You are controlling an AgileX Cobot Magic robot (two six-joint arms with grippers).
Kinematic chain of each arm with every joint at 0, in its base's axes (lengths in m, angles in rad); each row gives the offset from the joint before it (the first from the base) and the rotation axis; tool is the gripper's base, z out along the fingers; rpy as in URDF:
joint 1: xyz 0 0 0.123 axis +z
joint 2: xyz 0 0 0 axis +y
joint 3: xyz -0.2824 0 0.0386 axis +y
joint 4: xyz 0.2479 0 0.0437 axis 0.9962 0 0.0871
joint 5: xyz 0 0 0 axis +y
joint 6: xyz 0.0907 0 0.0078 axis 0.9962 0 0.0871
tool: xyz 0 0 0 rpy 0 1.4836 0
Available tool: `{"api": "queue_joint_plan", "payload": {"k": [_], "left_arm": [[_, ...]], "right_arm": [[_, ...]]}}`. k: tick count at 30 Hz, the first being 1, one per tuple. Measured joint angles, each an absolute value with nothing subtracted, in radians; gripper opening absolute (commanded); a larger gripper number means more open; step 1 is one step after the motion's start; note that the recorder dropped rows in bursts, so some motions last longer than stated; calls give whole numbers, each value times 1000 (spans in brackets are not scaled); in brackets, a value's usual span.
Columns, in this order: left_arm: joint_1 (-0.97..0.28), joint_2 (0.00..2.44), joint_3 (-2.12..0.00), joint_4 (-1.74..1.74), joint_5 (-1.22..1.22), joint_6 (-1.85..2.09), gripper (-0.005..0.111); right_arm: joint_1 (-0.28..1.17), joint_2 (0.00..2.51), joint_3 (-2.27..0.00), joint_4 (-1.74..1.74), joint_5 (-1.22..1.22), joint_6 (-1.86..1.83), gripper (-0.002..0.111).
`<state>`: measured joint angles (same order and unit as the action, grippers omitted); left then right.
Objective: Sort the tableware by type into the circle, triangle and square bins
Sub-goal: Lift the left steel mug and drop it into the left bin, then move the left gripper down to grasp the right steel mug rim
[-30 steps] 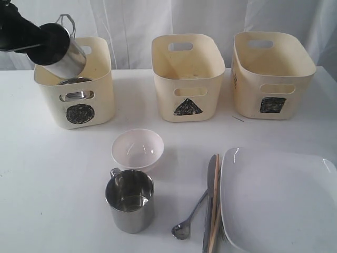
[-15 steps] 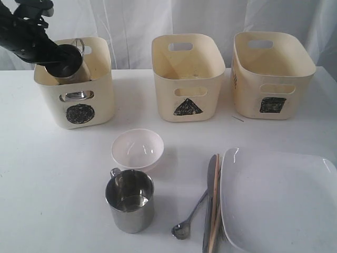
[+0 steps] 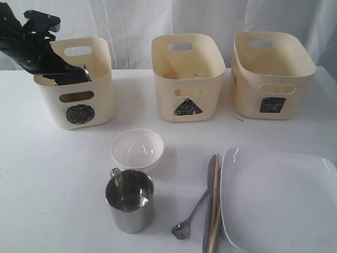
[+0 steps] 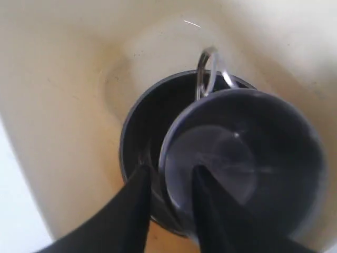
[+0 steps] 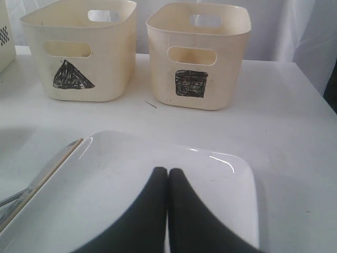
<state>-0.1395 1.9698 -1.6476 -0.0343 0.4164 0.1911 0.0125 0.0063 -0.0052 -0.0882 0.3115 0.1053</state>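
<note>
White table point(image 3: 52, 200), chopsticks point(image 3: 215, 190) lengthwise front-to-back.

I seem to be working at a staged lab test bench: bare white table point(image 3: 52, 200), white draped cloth point(image 3: 131, 21) behind, cream tubs point(image 3: 188, 74) bearing hand-scribbled shapes.

The left end effector point(image 3: 78, 75) reaches into the circle bin point(image 3: 79, 113), whose near wall hides its tips and the bin's contents in the exterior view. In the left wrist view the mug point(image 4: 247, 158) is blurred and covers much of the steel bowl point(image 4: 138, 132). The plate point(image 3: 279, 200), knife point(image 3: 209, 205) and chopsticks point(image 3: 215, 205) run off the near edge, the plate off the right too. A grey sliver point(image 3: 223, 238) at the plate's rim is too small to name.
</note>
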Motion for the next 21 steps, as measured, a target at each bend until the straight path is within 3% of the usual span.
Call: {"api": "queue_joint_plan", "payload": {"k": [8, 21], "left_arm": [[-140, 1911, -1648, -54, 533, 167, 46], [-140, 1586, -1648, -175, 734, 223, 46]], "right_arm": [[12, 6, -5, -88, 312, 105, 0], [12, 6, -5, -88, 312, 108, 0]]}}
